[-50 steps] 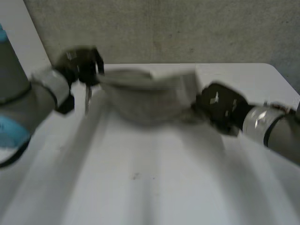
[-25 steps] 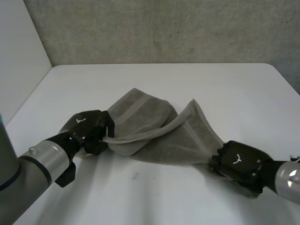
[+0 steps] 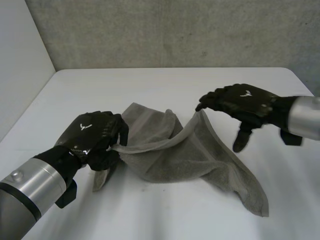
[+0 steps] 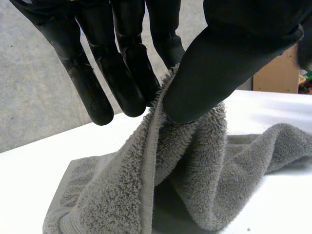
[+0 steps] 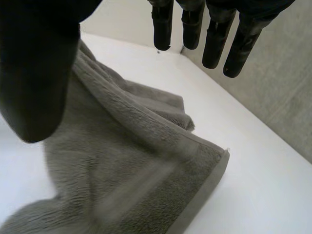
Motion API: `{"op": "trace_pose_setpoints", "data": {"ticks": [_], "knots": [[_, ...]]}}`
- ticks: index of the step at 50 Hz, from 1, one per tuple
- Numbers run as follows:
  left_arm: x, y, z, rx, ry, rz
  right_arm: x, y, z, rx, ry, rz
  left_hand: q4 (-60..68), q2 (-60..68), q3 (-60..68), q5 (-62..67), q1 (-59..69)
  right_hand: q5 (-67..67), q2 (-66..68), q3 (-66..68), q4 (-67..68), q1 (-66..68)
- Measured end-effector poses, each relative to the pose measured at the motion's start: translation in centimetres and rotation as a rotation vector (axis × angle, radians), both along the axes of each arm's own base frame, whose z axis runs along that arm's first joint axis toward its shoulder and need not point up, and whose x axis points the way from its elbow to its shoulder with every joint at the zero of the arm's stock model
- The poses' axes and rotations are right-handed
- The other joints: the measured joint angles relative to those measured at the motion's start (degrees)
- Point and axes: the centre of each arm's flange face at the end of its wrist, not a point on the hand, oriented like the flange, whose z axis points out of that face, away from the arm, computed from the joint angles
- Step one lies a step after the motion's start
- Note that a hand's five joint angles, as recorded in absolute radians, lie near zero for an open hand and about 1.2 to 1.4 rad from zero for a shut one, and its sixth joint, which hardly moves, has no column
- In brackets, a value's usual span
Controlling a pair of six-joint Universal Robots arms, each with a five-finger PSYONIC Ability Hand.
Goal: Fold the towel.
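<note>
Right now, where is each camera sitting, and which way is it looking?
Head view: behind, between the left arm and right arm, looking down at the white table; both arms, the left hand and right hand show.
Left wrist view: on the left wrist, looking along the palm; its fingers and thumb pinch the grey towel edge.
Right wrist view: on the right wrist; its open fingers above the towel.
All three share the towel.

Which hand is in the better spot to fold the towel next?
Probably the left hand: it pinches the towel by its edge between thumb and fingers. The right hand is open above the towel, gripping nothing.
</note>
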Motion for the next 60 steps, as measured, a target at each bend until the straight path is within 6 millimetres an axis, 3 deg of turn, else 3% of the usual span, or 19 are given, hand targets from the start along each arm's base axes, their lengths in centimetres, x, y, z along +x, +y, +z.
{"op": "trace_pose_setpoints", "data": {"ticks": [8, 18, 23, 26, 32, 34, 39, 44, 51, 56, 60], "knots": [[-0.2, 0.5, -0.1, -0.019, -0.026, -0.024, 4.5, -3.8, -3.3, 0.000, 0.047, -0.044, 0.00, 0.00, 0.00, 0.00, 0.00, 0.00, 0.00, 0.00, 0.00, 0.00], [-0.3, 0.6, 0.0, -0.024, -0.024, -0.029, 8.5, -6.4, -6.9, 0.036, 0.000, -0.031, 0.00, 0.00, 0.00, 0.00, 0.00, 2.40, 1.49, 1.40, 1.10, 2.68], [-0.3, 0.6, 0.0, -0.025, -0.023, -0.026, 9.4, -7.1, -9.2, 0.042, 0.015, -0.043, 0.00, 0.00, 0.00, 0.00, 0.00, 16.69, 16.07, 15.98, 14.62, 16.90], [-0.3, 0.5, 0.1, -0.026, -0.022, -0.023, 9.8, -7.5, -10.6, 0.046, 0.036, -0.060, 0.00, 0.00, 0.00, 0.00, 0.00, 31.67, 31.09, 30.81, 30.07, 31.93], [-0.2, 0.2, 0.2, -0.031, -0.020, -0.015, 9.9, -7.6, -11.4, 0.042, 0.055, -0.078, 0.00, 0.00, 0.00, 0.00, 0.00, 52.33, 52.43, 51.99, 51.59, 53.78], [-0.2, 0.0, 0.2, -0.034, -0.019, -0.011, 9.9, -7.7, -11.0, 0.033, 0.054, -0.081, 0.00, 0.00, 0.00, 0.00, 0.00, 61.83, 61.11, 60.89, 59.94, 62.40], [-0.2, -0.7, 0.4, -0.053, -0.010, 0.000, 9.5, -7.7, -8.5, -0.008, 0.037, -0.090, 0.00, 0.00, 0.00, 0.00, 0.00, 63.20, 61.84, 62.36, 62.04, 62.88], [-0.4, -2.0, 1.1, -0.106, 0.013, 0.017, 7.9, -6.6, -2.8, -0.076, 0.002, -0.114, 0.00, 0.00, 0.00, 0.00, 0.00, 63.20, 61.84, 62.36, 62.04, 62.88], [-0.7, -3.7, 2.5, -0.165, 0.038, 0.037, 3.3, -2.5, 5.2, -0.177, -0.021, -0.186, 0.00, 0.00, 0.00, 0.00, 0.00, 63.20, 61.84, 62.36, 62.04, 62.88], [-0.8, -4.4, 2.4, -0.158, 0.032, 0.040, 0.7, 0.7, 7.9, -0.231, -0.010, -0.227, 0.00, 0.00, 0.00, 0.00, 0.00, 63.20, 61.84, 62.37, 62.04, 62.88], [-1.0, -4.7, 0.9, -0.112, -0.004, 0.035, -0.9, 3.3, 8.1, -0.220, 0.058, -0.234, 0.00, 0.00, 0.00, 0.00, 0.00, 63.21, 61.84, 62.36, 62.04, 62.89]]}}
